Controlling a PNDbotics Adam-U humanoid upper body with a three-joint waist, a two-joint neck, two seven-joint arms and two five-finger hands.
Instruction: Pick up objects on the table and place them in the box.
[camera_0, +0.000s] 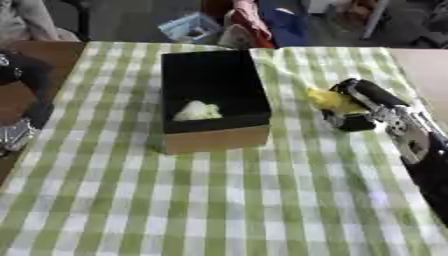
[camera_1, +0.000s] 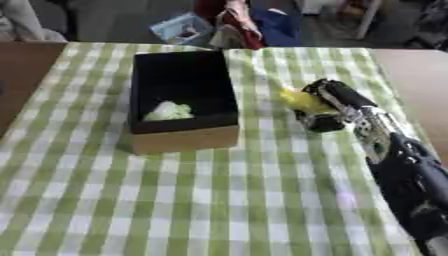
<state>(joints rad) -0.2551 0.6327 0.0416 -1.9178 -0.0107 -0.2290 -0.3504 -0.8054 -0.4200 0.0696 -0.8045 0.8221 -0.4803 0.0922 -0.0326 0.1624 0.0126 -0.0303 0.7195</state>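
The right hand (camera_0: 354, 107) lay on the green-checked tablecloth (camera_0: 227, 200), to the right of the box (camera_0: 214, 95); its fingers were curled round a yellow object (camera_0: 331, 99), which stuck out from them toward the box; its long axis ran roughly left to right. A pale lump (camera_0: 198, 111) sat inside the box, well apart from those fingers; the left hand (camera_0: 16, 135) showed at the left edge; whether its fingers were curled or released could not be told.

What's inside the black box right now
Inside the box lies one pale, whitish-green lumpy thing near its front wall. The rest of the dark floor looks bare, though the strip right behind the front wall is hidden.
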